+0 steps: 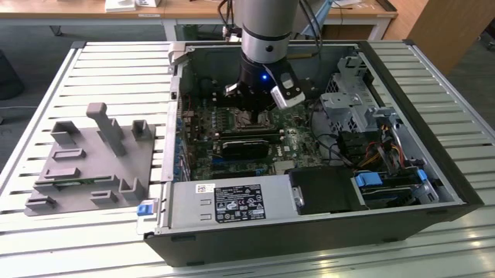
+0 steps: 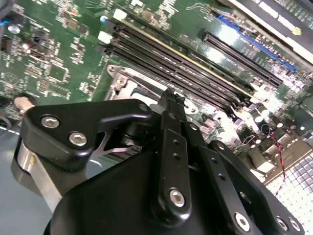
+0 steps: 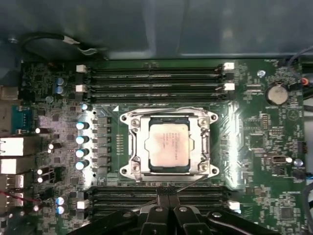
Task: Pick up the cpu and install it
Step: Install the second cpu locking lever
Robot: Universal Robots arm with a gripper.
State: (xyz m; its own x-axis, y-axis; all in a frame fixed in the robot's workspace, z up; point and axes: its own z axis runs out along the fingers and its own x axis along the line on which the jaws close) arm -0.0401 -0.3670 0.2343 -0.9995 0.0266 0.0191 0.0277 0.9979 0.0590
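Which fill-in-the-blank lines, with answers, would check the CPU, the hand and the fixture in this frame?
1. In the first wrist view, the small square silver-grey metal-topped CPU lies in the ____ on the green motherboard.
2. The black hand holds ____.
3. In the exterior view, the grey plastic fixture plate rests on the slatted metal table to the ____ of the open dark computer case.

Missing words: socket; nothing; left

open computer case point(image 1: 448, 191) on slatted table point(image 1: 116, 69), grey fixture point(image 1: 85, 168) beside it
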